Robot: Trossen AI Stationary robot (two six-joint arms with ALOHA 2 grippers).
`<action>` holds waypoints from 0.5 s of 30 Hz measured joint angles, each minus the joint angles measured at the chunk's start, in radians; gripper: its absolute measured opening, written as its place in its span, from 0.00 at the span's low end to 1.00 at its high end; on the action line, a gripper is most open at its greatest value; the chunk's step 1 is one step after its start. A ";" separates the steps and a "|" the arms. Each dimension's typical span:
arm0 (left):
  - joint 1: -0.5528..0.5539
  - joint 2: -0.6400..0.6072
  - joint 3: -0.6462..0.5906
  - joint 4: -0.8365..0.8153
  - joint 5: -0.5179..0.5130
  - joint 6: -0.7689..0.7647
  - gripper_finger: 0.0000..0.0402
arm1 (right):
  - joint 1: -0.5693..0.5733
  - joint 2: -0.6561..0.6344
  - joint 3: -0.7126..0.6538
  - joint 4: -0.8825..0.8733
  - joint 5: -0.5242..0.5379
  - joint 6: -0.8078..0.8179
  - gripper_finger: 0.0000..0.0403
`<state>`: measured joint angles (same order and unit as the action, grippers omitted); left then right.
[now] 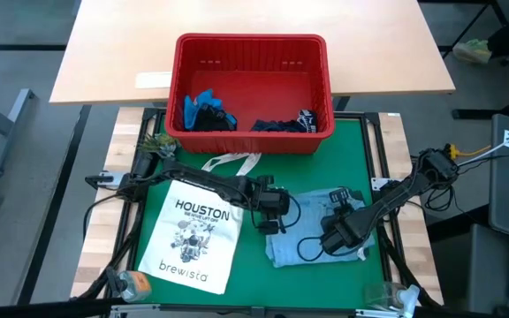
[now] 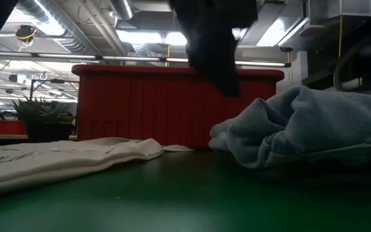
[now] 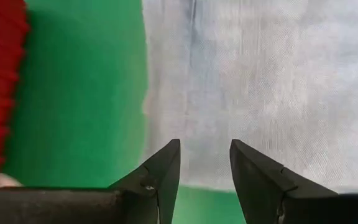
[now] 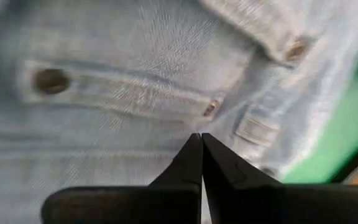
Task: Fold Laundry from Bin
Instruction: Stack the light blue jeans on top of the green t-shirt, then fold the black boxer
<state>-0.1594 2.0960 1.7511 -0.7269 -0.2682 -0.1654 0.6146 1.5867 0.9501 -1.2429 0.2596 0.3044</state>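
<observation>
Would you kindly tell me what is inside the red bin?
Inside the bin: a bright blue garment at one end and a dark navy one near the other. Anything beneath them is hidden.

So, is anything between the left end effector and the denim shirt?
Nothing visible. The left end effector hangs open directly over the light blue denim shirt, with only bare fabric ahead of its fingers.
</observation>
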 joint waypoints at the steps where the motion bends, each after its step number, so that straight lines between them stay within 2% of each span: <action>1: 0.003 0.000 0.040 -0.048 -0.001 0.026 0.34 | 0.000 0.000 0.029 -0.027 0.001 -0.002 0.01; 5: 0.021 0.000 0.209 -0.189 -0.001 0.193 0.34 | 0.001 0.000 0.146 -0.105 0.021 -0.059 0.01; 13: 0.128 0.000 0.606 -0.388 -0.003 0.415 0.34 | -0.005 0.000 0.381 -0.173 0.210 -0.243 0.01; 15: 0.161 -0.069 0.566 -0.337 -0.006 0.453 0.34 | -0.023 0.000 0.431 -0.172 0.261 -0.289 0.01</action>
<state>0.0020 2.0270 2.3174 -1.0643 -0.2741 0.2874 0.5917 1.5867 1.3810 -1.4149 0.5209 0.0154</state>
